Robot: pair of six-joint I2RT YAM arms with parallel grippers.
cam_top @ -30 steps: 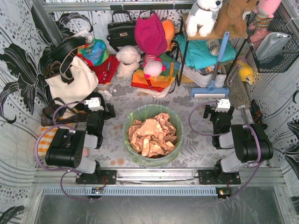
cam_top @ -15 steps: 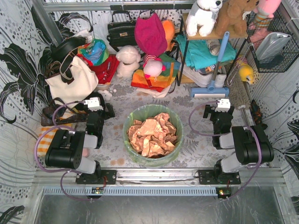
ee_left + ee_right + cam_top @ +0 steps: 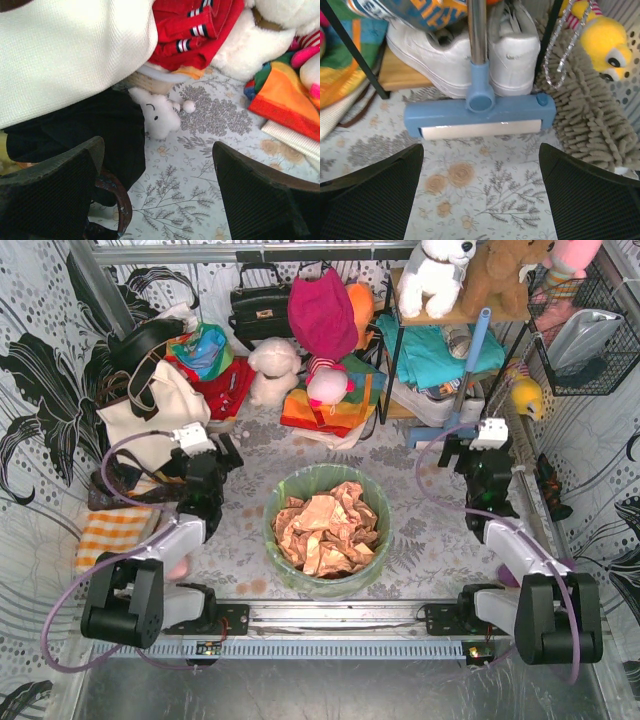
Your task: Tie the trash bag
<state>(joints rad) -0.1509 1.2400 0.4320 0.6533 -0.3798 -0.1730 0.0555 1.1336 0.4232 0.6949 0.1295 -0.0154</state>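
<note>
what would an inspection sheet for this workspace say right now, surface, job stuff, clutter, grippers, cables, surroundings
surface: floral cloth, far side covered by clutter
job's things: trash bag stands between the arms, mouth open, not tied, crumpled paper inside
clutter: white tote, black handbag, small white plush, blue floor wiper, white sneakers, yellow plush
grippers: left gripper open, empty; right gripper open, empty; both apart from the trash bag
cables: purple cables loop from each wrist, clear of the trash bag
surroundings: black-and-white patterned walls, wire basket on the right wall
</note>
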